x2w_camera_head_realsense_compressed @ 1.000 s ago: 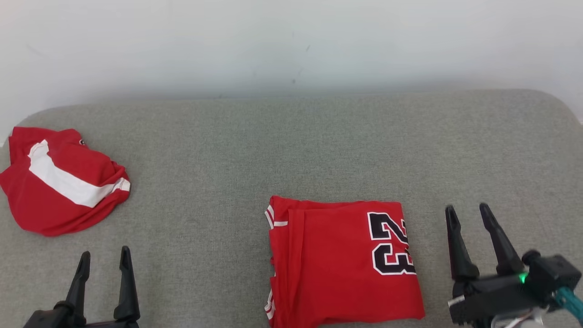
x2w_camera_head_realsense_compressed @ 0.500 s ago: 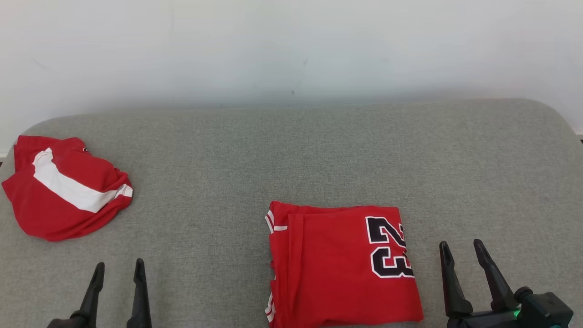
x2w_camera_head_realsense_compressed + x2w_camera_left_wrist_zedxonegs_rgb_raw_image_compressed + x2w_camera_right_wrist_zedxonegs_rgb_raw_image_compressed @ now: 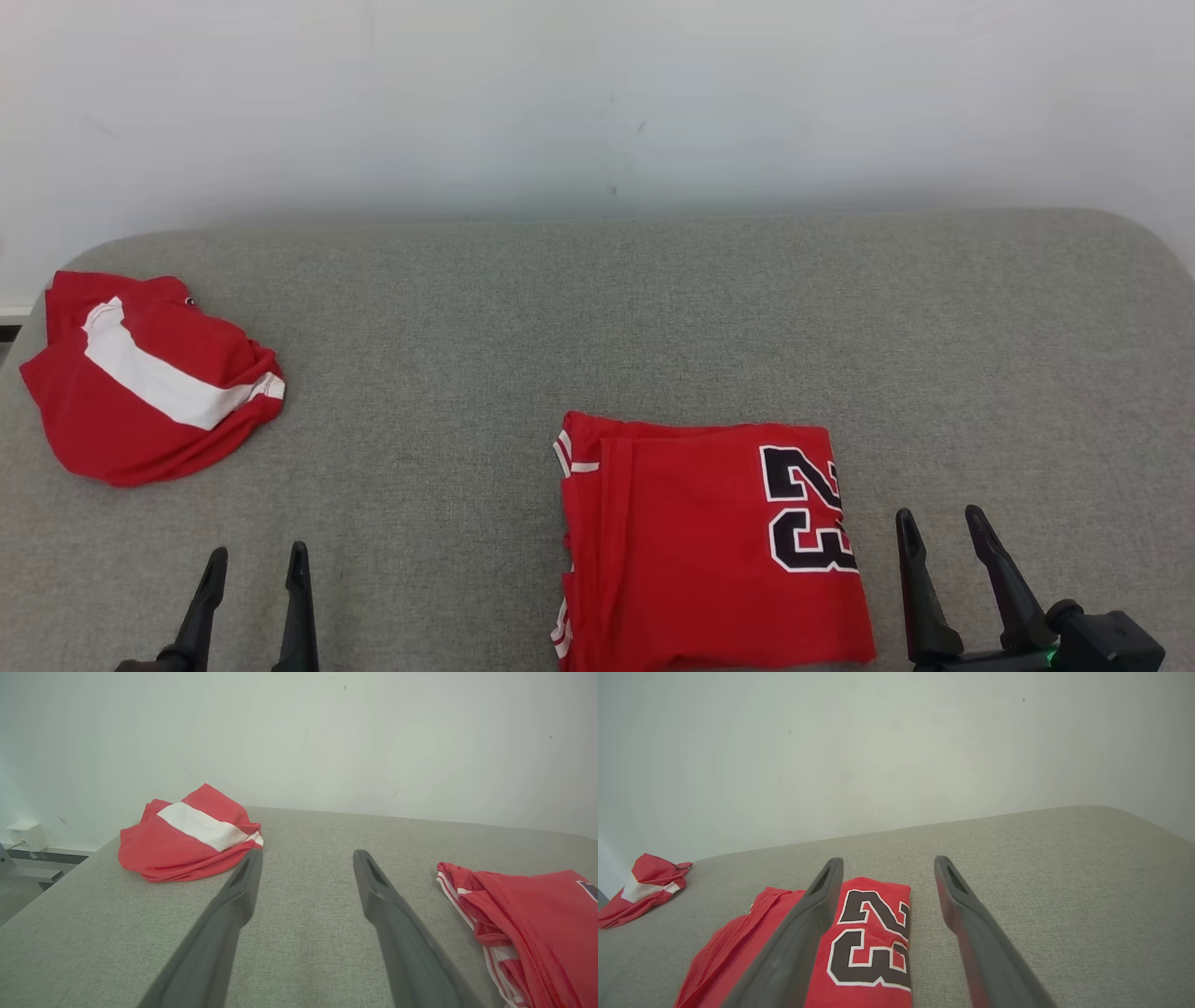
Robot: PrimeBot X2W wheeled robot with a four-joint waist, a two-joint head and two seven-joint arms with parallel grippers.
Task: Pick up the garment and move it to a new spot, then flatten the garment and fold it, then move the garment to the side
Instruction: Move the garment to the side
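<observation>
1. The folded red jersey (image 3: 709, 541) lies flat on the grey cushion (image 3: 597, 308), near the front edge and a bit right of the middle.
2. The jersey is soft cloth folded into a neat, almost square shape. It has a big black "23" with white outlines by its right side, lying sideways. Thin white stripes show along its left side, where the layers stack up.
3. In the head view, the jersey's near edge is cut off at the bottom of the picture.
4. A second red cloth with a wide white band (image 3: 149, 383) sits in a bumpy, rounded heap by the left edge of the cushion, well apart from the jersey. I cannot tell what kind of clothing it is.
5. The cushion is covered in rough, woven grey fabric and has rounded back corners. A plain pale wall (image 3: 597, 93) stands behind it.
6. The left gripper (image 3: 259, 551) is at the front edge on the left. Its two long dark fingers are spread apart with nothing between them.
7. The right gripper (image 3: 938, 512) is at the front edge, just right of the jersey. Its fingers are spread wide too and pinch nothing. In the head view there is a gap of grey cushion between it and the jersey.
8. In the right wrist view, one finger covers part of the jersey.
9. A small white box (image 3: 21, 835) shows past the left edge of the cushion, too small to make out.
</observation>
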